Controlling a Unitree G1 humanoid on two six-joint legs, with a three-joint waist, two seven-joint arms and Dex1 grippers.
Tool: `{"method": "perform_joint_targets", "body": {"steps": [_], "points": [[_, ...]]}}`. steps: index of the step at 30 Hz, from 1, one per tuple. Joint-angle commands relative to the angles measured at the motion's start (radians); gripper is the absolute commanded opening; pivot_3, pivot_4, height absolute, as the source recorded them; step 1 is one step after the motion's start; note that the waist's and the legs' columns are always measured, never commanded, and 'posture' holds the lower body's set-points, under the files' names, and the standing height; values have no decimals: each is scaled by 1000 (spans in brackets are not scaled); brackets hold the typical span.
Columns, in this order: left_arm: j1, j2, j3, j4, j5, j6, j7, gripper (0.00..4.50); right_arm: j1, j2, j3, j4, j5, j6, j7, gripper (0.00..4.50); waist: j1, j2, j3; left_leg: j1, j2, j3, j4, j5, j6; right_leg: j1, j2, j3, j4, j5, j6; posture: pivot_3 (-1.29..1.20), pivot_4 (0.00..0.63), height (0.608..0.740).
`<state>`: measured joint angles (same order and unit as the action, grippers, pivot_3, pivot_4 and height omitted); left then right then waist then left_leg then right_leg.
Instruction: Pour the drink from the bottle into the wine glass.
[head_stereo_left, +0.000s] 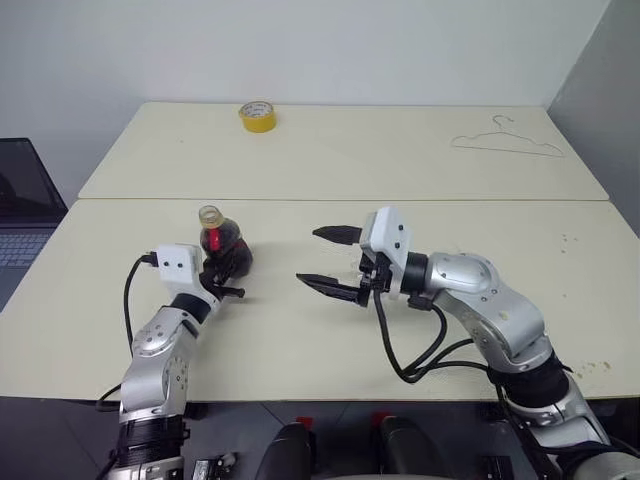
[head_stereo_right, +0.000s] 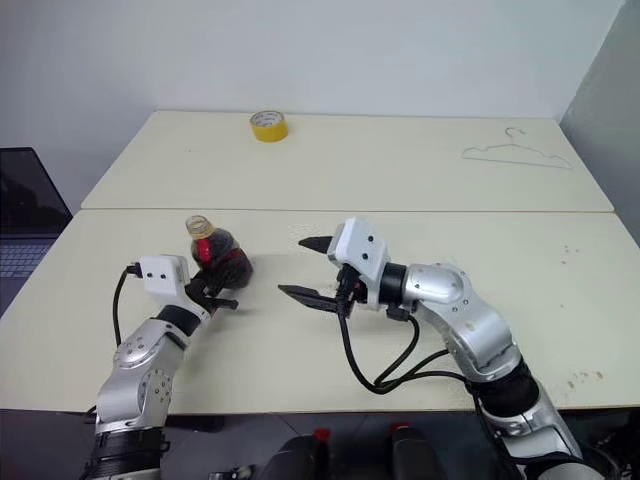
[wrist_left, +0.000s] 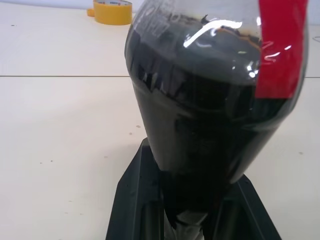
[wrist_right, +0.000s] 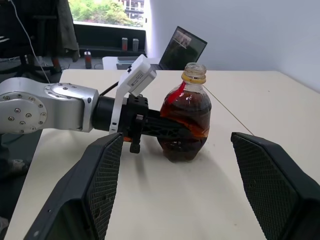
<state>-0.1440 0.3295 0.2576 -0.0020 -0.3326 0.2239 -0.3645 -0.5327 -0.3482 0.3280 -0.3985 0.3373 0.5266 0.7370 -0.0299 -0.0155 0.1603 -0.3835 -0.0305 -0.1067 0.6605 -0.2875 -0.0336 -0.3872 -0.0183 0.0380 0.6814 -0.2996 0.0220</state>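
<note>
The bottle (head_stereo_left: 222, 243) is a squat clear one with a red neck label and a yellow ring at its mouth. It stands on the near table's left half. The dark drink (wrist_left: 200, 115) fills its round body. My left gripper (head_stereo_left: 228, 272) is shut on the bottle's lower body, its black fingers (wrist_right: 167, 127) clamping it from the side. To the bottle's right, my right gripper (head_stereo_left: 310, 256) hangs open above the table, pointing at the bottle with a clear gap between them. The wine glass is out of view.
A yellow tape roll (head_stereo_left: 257, 116) sits at the far table's back edge. A wire hanger (head_stereo_left: 507, 140) lies at the far right. A laptop (head_stereo_left: 20, 200) stands off the table's left side. A seam (head_stereo_left: 400, 200) divides the two tables.
</note>
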Motion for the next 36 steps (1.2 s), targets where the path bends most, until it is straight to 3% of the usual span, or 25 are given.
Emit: {"method": "perform_joint_targets", "body": {"steps": [1,8,9,19,36], "points": [[-4,17,32,24,0,-22,3,540,-27,14,5,4,-8,-36,16,3682,0,0,0,0,0,0,0,0,0,0,0,0,0,0,0,0,150,740],[6,14,32,49,8,-27,6,540,-31,23,10,17,-25,-44,21,3682,0,0,0,0,0,0,0,0,0,0,0,0,0,0,0,0,150,740],[6,13,32,54,8,-28,8,1217,-31,24,9,18,-26,-44,22,3711,0,0,0,0,0,0,0,0,0,0,0,0,0,0,0,0,150,740],[43,22,45,45,10,-36,19,4427,-31,23,-5,9,-33,-37,31,3711,-1,0,0,0,0,0,0,0,0,0,0,0,0,0,0,0,150,740],[136,46,-20,-65,73,-69,-14,4485,42,-63,-28,-55,-36,-39,33,3711,1,0,0,0,0,0,0,0,0,0,0,1,0,0,0,0,150,740]]}}
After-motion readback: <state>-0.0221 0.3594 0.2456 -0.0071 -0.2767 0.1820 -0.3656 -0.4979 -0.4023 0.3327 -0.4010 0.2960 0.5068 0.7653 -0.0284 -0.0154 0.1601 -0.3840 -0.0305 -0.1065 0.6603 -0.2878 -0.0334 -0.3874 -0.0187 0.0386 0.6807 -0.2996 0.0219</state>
